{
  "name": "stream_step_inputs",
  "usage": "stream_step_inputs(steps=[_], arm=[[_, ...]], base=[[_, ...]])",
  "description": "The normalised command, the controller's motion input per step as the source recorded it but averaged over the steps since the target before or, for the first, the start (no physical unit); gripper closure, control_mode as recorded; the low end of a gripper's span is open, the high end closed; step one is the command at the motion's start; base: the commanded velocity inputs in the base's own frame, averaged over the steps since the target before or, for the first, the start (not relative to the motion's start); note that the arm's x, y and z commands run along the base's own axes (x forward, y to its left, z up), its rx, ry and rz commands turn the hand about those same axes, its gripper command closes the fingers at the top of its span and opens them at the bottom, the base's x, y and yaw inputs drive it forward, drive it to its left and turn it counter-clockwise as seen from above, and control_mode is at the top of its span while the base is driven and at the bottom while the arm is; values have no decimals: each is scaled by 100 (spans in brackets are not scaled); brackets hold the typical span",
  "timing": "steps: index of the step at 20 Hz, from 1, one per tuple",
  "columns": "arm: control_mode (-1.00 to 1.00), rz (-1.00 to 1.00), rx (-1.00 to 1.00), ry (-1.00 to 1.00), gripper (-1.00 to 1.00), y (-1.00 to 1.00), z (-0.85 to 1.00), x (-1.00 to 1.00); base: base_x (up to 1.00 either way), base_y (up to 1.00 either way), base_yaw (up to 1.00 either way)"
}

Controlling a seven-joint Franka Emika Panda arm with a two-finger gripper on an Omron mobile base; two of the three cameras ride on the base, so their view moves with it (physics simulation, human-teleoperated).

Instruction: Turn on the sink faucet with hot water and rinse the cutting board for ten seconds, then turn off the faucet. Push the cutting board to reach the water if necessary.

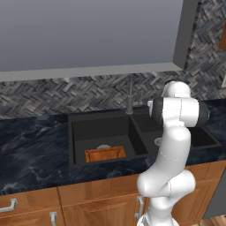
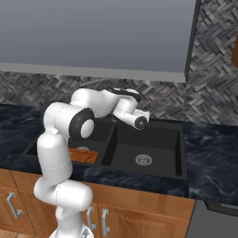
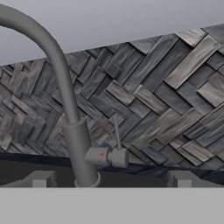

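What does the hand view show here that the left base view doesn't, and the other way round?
Hand view alone: the faucet's side lever, a thin rod rising from a small body with a red dot, and the two open fingers low in front of it.

Left base view alone: the sink with both basins, the cutting board lying in the left basin near its drain, the countertop and the cabinet fronts.

Both: the faucet, the herringbone backsplash, and no water running.

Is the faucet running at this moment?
Off. No stream falls from the faucet into the sink, and the cutting board lies flat in the left basin with no water reaching it.
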Motion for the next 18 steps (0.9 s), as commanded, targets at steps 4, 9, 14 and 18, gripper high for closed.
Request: stream_step_inputs(steps=[4,9,14,18], arm=[[-100,0,0,0,-100,0,0,0],[-100,0,0,0,-100,0,0,5],[-100,0,0,0,-100,0,0,8],[-100,0,0,1,-100,0,0,1]], base=[[0,0,0],[0,0,0],[0,0,0],[0,0,0]])
